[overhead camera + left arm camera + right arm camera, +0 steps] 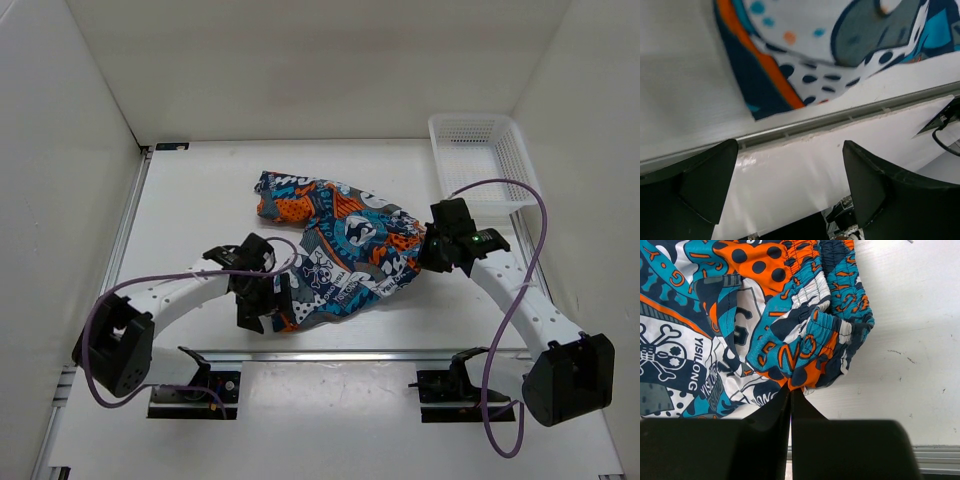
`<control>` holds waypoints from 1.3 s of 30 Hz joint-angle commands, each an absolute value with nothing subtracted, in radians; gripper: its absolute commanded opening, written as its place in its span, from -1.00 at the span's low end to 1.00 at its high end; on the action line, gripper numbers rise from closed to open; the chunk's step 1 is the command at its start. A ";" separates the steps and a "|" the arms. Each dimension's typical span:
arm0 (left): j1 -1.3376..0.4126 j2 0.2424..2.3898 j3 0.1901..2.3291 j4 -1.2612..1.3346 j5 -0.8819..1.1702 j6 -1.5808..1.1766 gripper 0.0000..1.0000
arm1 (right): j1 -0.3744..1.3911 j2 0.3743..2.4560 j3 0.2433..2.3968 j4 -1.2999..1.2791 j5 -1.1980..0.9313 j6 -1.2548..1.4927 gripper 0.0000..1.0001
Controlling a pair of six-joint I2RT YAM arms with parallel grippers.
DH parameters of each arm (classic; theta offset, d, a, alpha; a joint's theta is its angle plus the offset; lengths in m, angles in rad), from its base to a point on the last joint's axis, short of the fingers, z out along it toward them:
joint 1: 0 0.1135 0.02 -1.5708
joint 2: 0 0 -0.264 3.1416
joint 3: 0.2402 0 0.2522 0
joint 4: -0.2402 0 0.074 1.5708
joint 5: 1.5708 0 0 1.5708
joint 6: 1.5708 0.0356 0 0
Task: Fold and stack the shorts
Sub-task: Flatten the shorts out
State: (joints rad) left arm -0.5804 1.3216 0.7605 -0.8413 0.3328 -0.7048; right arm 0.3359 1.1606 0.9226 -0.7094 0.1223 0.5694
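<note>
Two claws work the near side of the worktop [190, 200]. The left claw [790, 150] gapes wide with nothing in it, just beside the near corner of the shorts [340, 240]. The right claw [791, 395] is clenched on their bunched waistband. The shorts lie crumpled mid-worktop. Beyond, a white basket [478, 150] stands at the far right.

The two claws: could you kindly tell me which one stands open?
The left claw: its fingers stand wide apart and empty beside the shorts, whereas the right claw is pinched shut on their waistband.
</note>
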 commanded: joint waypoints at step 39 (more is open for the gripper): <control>-0.114 1.155 1.144 -1.025 0.190 -0.500 0.78 | 0.327 0.920 0.945 -0.733 0.095 0.538 0.08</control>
